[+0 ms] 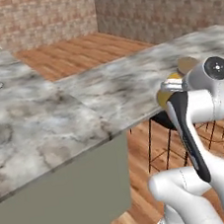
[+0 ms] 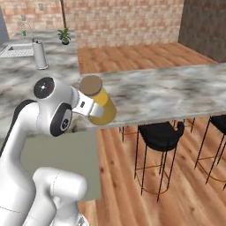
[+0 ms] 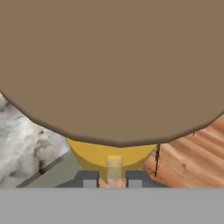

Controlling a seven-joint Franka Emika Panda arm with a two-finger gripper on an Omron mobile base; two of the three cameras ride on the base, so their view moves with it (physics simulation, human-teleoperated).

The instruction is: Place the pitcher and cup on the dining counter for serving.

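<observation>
Pitcher carried in the jaws, near the edge of the dining worktop, not yet set down.

The gripper (image 2: 90, 107) has its jaws pinching the pitcher (image 2: 100, 104), which sits tilted between them with its tan top turned towards the hand camera. The dining counter (image 2: 176, 88) lies just beyond and beside the jaws, with the black stools (image 2: 160, 134) below them. In my judgement the step goes best by carrying the pitcher well in over the worktop, righting it, lowering until the base rests flat, and only then releasing. The pitcher's base and the fingertip contact are hidden behind its broad top in the hand view; the arm covers most of it in the left base view.
</observation>
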